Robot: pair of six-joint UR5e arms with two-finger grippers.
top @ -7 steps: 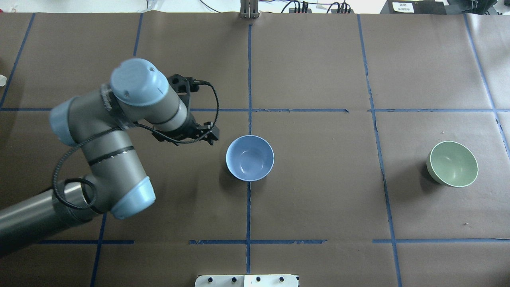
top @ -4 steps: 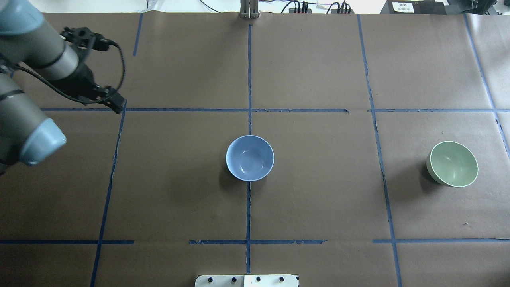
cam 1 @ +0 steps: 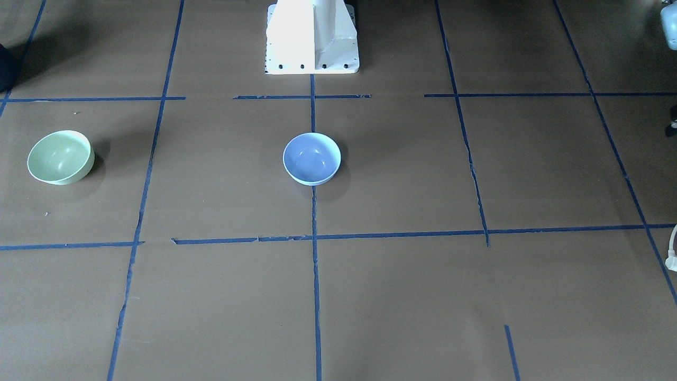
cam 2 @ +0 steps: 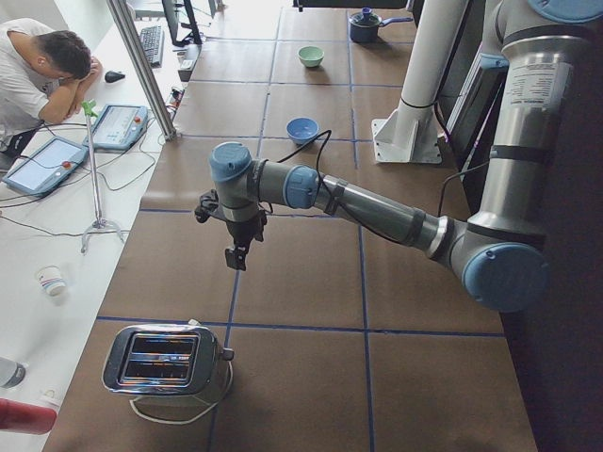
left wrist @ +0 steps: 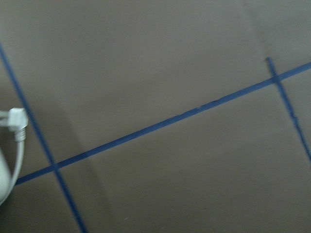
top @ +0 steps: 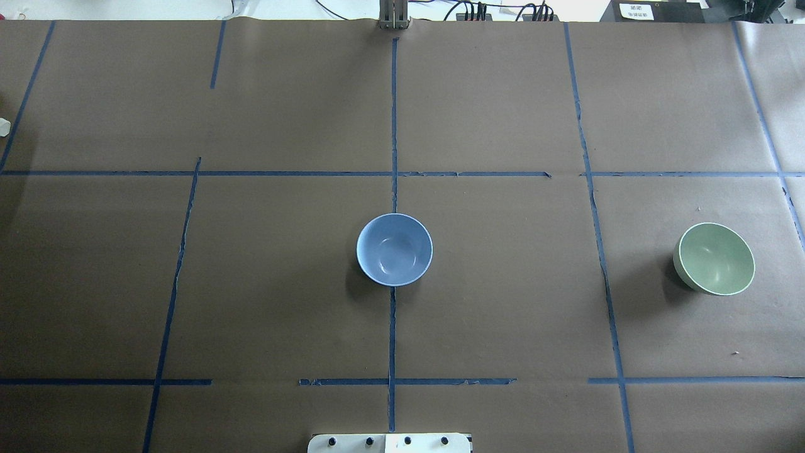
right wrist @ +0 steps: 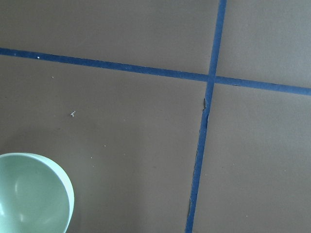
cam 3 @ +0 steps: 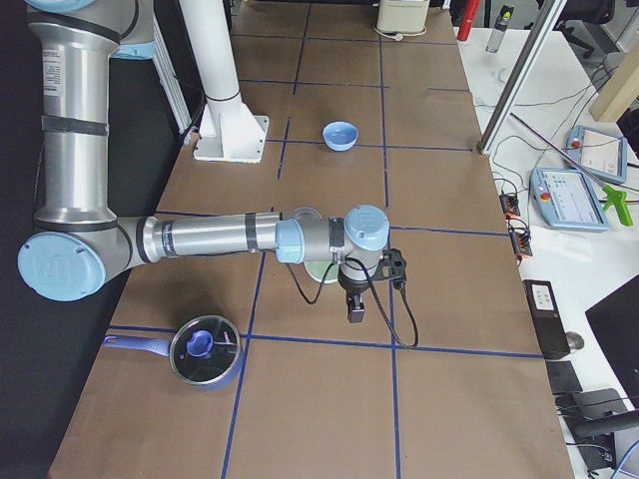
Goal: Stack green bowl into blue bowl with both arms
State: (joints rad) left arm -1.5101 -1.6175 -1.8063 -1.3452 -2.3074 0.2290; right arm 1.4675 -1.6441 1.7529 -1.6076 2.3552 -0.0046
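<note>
Left gripper point(cam 2: 236, 256) and right gripper point(cam 3: 355, 307) hang above the bench point(cam 2: 301, 292), right near green bowl point(right wrist: 34, 194); jaws' spread cannot be told.

The blue bowl point(top: 394, 250) stands upright at the middle of the table point(top: 503, 327), on the centre tape line, directly before my pedestal base point(cam 1: 312, 37). The green bowl point(top: 714, 258) stands well apart, to my right. My right gripper point(cam 3: 354, 309) hangs just outboard of it, and a lidded pot point(cam 3: 205, 351) lies farther out. My left gripper point(cam 2: 236, 256) hangs between the blue bowl and a toaster point(cam 2: 162, 359) at the left end.
</note>
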